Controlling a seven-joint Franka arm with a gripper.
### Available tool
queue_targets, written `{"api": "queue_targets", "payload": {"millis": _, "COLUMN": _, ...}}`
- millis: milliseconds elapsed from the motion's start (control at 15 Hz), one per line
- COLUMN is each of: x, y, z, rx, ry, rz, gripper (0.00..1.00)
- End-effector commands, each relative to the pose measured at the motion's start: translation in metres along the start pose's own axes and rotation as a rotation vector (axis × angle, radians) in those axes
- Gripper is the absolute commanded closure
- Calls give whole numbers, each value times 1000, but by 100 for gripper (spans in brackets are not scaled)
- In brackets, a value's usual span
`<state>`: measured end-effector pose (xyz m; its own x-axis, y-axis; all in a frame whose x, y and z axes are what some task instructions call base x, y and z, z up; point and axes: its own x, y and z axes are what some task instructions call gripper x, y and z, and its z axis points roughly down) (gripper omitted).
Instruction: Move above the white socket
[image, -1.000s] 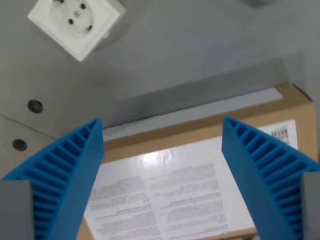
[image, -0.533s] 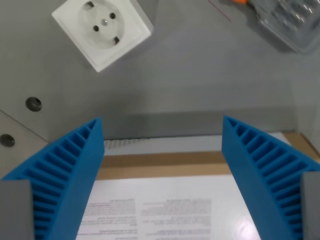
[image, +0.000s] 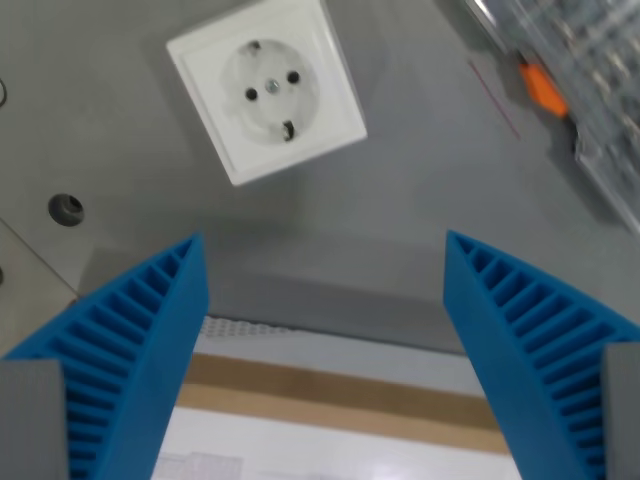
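The white socket (image: 267, 87) is a square wall-type outlet with a round recess and two pin holes. It lies flat on the grey table in the upper middle of the wrist view. My gripper (image: 325, 250) is open and empty; its two blue ribbed fingers (image: 130, 350) frame the lower part of the view. The socket lies beyond the fingertips, slightly toward the wrist view's left of the gap between them.
A cardboard box with a white printed label (image: 330, 400) lies under the gripper at the bottom. A clear plastic case with an orange part (image: 570, 80) is at the upper right. A screw hole (image: 66, 209) sits in the table at the left.
The whole scene has shifted: the camera has moved forward. The socket now sits lower and nearer the view's centre, the box has slid toward the bottom, and more of the clear case shows.
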<state>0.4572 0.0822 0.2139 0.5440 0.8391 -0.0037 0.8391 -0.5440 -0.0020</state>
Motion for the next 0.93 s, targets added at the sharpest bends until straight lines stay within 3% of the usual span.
{"api": "queue_targets", "payload": {"millis": 67, "x": 4, "y": -6, "z": 10, "rx": -20, "ry": 138, "rz": -307, "gripper": 0}}
{"api": "queue_targets", "payload": {"millis": 933, "x": 28, "y": -13, "z": 36, "rx": -8, "ry": 132, "rz": -391, "gripper": 0}}
